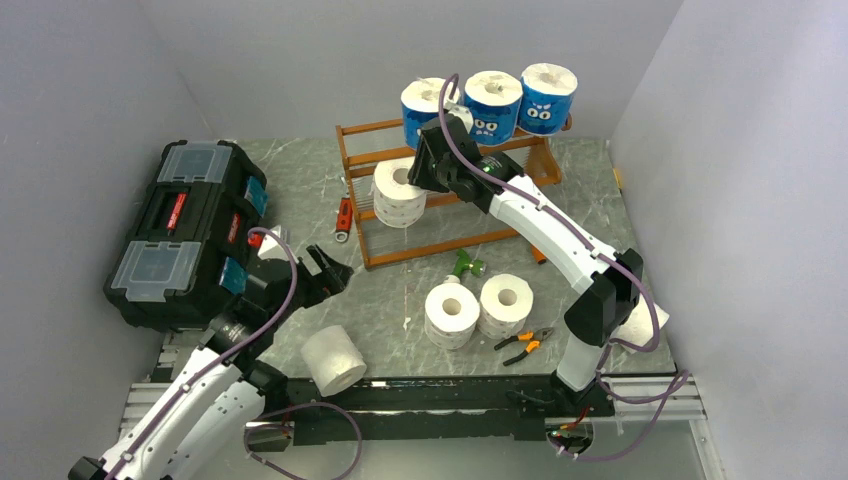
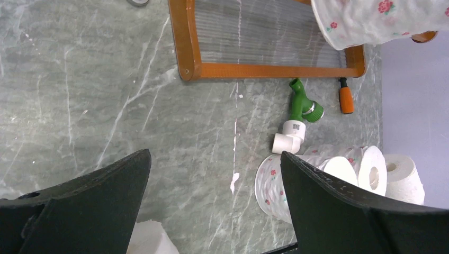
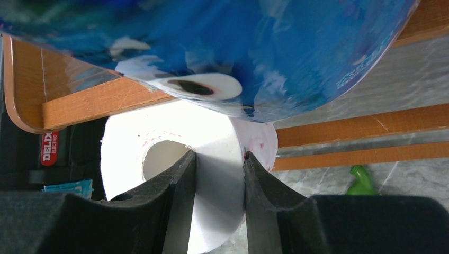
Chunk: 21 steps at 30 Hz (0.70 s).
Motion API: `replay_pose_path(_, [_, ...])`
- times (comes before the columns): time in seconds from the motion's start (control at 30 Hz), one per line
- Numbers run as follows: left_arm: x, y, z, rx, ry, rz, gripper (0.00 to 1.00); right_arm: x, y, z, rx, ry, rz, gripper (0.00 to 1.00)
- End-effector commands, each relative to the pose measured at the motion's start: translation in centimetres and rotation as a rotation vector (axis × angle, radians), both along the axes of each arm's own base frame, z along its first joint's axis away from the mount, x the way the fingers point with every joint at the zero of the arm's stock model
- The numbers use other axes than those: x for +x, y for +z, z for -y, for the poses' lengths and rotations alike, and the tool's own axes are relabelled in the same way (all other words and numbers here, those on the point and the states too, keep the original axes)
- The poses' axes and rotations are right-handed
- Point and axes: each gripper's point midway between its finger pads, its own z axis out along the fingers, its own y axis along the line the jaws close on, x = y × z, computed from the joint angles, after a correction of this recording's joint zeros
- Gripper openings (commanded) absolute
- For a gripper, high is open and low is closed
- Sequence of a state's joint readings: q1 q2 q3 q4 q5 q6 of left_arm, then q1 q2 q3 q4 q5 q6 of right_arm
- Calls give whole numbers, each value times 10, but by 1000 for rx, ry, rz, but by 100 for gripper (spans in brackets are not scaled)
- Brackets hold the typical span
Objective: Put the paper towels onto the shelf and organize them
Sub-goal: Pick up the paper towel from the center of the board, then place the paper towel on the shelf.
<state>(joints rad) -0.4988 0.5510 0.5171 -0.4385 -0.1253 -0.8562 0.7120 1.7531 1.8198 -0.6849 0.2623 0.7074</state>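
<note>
Grey marbled table (image 1: 400,300), pale walls: white roll presented to the shelf by the right arm.

The right gripper (image 3: 218,164) is closed narrowly on the wall of a white roll (image 1: 398,195), with one finger seen inside the hollow core. The roll is held core-up at the left end of the shelf (image 1: 346,160), at the table's far edge, directly under the leftmost of three blue rolls (image 1: 493,105) on the top tier. Contact with the slats cannot be confirmed. The right arm is stretched forward and leftward. The left gripper (image 2: 214,180) is spread wide and empty left of the table's centre. A loose white roll (image 1: 333,360) is noted just beside it at the near edge.
</note>
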Motion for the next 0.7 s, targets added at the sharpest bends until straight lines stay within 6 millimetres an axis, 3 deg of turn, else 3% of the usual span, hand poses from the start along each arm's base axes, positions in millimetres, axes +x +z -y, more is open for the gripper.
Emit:
replay_pose_path(0.0, [14,43,12,-40,-33,98,98,13,23,-7,55,-17,60,23])
replay_pose_path(0.43, [25,48,31,-89,-83,105,99,2,19,2,71,-25,61,37])
replay_pose_path(0.67, [33,61,47,-124,-146,165,99,0,21,6,80,-33,64,43])
